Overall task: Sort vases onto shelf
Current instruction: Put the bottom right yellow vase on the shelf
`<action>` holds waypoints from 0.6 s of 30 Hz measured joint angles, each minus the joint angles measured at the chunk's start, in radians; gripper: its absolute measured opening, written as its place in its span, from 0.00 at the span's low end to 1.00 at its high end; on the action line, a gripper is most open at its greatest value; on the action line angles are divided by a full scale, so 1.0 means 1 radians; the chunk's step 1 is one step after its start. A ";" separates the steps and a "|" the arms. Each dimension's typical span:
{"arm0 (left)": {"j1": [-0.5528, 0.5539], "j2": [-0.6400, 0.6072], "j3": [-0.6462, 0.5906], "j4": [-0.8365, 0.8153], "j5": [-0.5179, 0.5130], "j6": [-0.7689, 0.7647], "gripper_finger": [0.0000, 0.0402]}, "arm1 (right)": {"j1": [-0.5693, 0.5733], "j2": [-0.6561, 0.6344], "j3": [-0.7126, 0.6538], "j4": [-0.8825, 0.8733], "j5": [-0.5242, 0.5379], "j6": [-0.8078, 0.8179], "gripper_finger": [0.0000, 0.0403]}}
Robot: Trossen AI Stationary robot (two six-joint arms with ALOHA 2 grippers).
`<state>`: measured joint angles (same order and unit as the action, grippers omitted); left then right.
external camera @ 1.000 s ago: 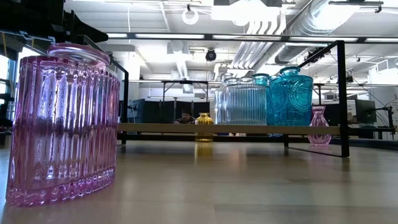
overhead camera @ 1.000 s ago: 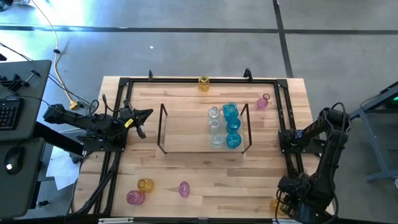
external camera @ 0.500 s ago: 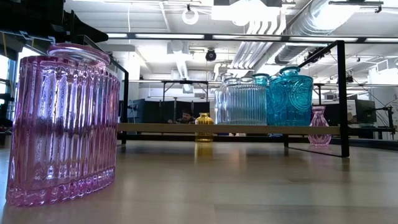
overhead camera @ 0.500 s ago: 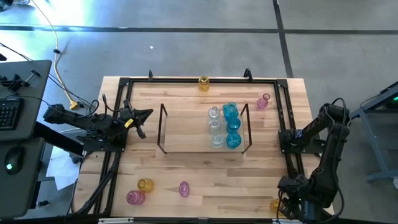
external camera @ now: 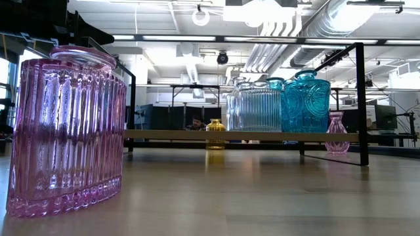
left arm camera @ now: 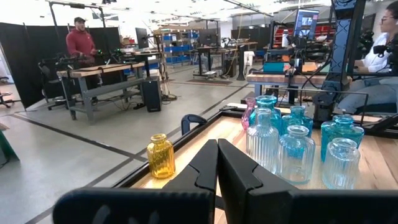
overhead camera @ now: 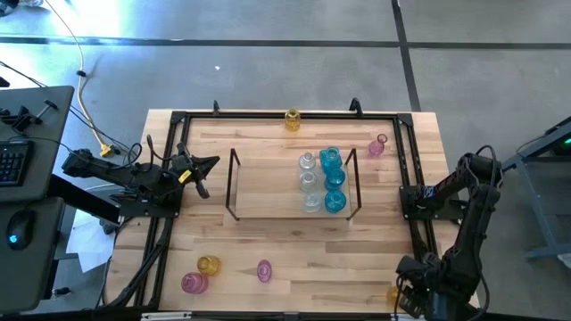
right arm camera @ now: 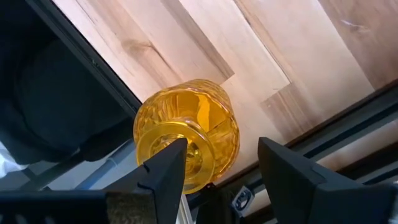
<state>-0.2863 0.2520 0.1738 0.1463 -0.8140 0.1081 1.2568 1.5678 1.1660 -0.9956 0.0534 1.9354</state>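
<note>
The shelf is a light-wood board with wire end frames, in the middle of the table. On its right part stand three clear vases and three cyan vases, also seen in the low view. Loose vases stand on the tabletop: amber at the far edge, pink, and pink, amber and pink near left. My right gripper is open, pointing down over an amber vase at the near right corner. My left gripper is shut, waiting left of the shelf. My right gripper comes at the amber vase from above, with one finger in front of the vase's mouth and the other finger off to its side. The vase stands upright on the table. Whether a finger touches it I cannot tell.
A black metal frame runs around the tabletop, close beside the amber vase. The large pink vase stands right before the low camera. There is bare wood between the shelf and the near edge. People are in the room beyond.
My right arm has shifted slightly above the amber vase at the near right corner. No vase has moved.
</note>
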 joint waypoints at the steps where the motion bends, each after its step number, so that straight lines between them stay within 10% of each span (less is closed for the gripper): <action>1: 0.000 0.000 0.000 0.000 0.000 0.000 0.00 | 0.000 0.001 0.000 0.002 0.001 -0.005 0.46; 18: 0.000 0.000 0.000 0.000 0.000 0.000 0.00 | 0.000 0.006 -0.004 0.028 -0.046 -0.004 0.41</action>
<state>-0.2867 0.2523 0.1738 0.1463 -0.8139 0.1081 1.2568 1.5742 1.1617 -0.9680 0.0078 1.9312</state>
